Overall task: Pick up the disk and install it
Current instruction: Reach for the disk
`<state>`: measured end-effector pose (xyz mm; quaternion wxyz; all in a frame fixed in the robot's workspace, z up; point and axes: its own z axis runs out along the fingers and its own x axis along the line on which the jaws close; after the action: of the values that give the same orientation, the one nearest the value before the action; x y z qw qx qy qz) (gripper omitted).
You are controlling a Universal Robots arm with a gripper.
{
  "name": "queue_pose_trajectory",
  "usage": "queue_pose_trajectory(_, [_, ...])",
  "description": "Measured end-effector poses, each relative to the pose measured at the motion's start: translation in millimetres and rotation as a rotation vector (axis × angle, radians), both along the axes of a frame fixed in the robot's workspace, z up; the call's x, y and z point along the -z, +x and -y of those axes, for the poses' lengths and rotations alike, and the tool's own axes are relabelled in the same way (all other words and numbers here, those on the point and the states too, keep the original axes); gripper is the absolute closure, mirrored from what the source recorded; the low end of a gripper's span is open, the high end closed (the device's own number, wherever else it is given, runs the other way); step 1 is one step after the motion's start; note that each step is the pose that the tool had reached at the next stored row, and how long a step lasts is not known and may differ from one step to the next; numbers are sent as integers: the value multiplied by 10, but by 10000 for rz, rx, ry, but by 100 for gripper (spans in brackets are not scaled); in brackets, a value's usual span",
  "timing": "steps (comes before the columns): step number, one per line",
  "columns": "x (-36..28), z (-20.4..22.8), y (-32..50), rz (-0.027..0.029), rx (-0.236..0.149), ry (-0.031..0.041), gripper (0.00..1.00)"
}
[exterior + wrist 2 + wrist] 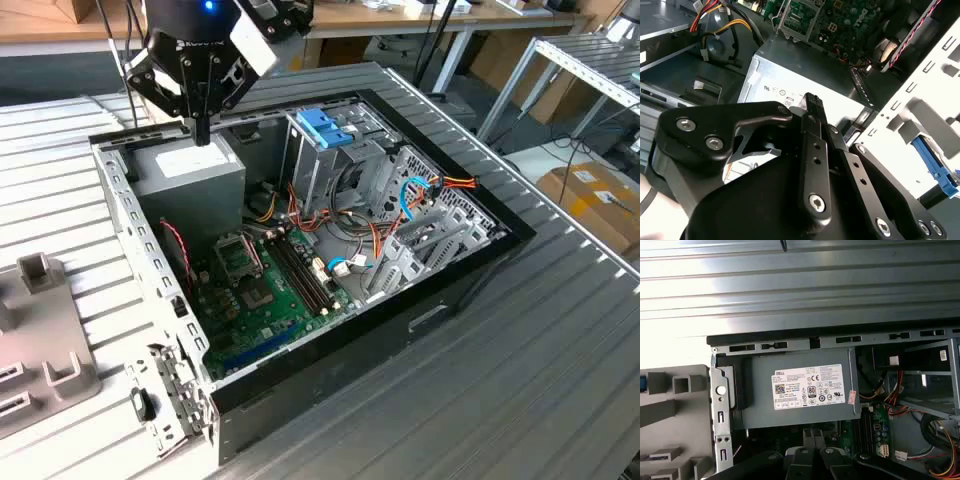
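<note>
My gripper [203,132] hangs over the back left corner of the open computer case [470,265], in the exterior view. Its black fingers [812,107] are pressed together with nothing between them. The tips point down at the grey power-supply box [190,172] with the white label [809,386], just above its top face. The disk is out of view. A metal drive cage topped by a blue plastic bracket [325,125] stands in the middle back of the case.
The green motherboard [265,290] with orange and red cables lies on the case floor. A grey fixture [40,345] with slots sits on the ribbed metal table at the exterior view's left. A cardboard box [600,200] stands off the table at the right.
</note>
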<state>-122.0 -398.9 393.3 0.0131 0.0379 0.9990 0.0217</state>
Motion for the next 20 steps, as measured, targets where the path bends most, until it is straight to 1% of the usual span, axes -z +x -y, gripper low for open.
queue_pose_trajectory(9, [0, 0, 0, 0, -1, 0, 89])
queue_pose_trajectory(11, [0, 0, -12, 0, 1, 0, 89])
queue_pose_trajectory(15, [0, 0, -51, 0, 0, 0, 89])
queue_pose_trajectory(16, [0, 0, -89, 0, -1, 0, 89])
queue_pose_trajectory(18, [1, 0, -135, 0, 1, 0, 89])
queue_pose_trajectory(20, [1, 0, -157, 0, 1, 0, 89])
